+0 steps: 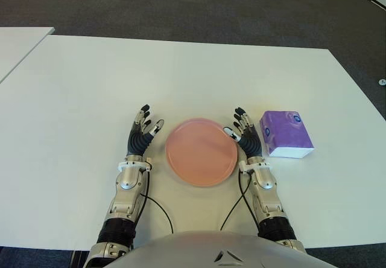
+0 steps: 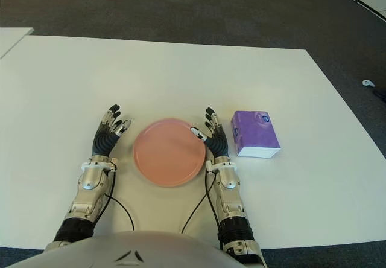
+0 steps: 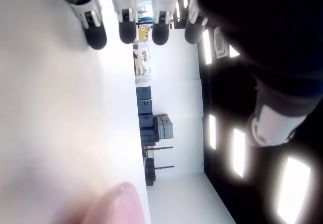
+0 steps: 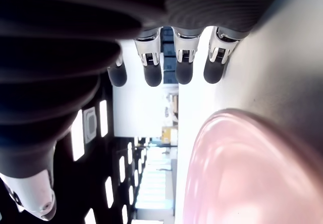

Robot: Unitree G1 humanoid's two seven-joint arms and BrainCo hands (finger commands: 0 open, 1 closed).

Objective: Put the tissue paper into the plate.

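Toward the near edge of the white tabletop (image 1: 181, 75), the right hand (image 1: 247, 136) has its fingers (image 4: 183, 57) extended and a little apart, closed on nothing; the right wrist view shows four dark fingertips in a row with open air past them and the pink rim of the plate below. Its thumb angles inward toward the plate's right rim, and the forearm runs straight back to the robot's body at the near edge, a black cable trailing beside it. This hand sits between the plate and the tissue pack, close beside both.

Across the plate, the left hand (image 1: 142, 133) mirrors that pose: fingers (image 3: 126, 27) straight and relaxed, holding nothing, pointing away from the body, thumb turned toward the plate's left rim. Its forearm also leads back to the near edge, with a cable alongside.

Midway between the two hands lies the round pink plate (image 1: 201, 152), nothing in it. The purple tissue paper pack (image 1: 285, 134) lies flat on the tabletop just right of the right hand, outside the plate and nearer the right edge than the left.
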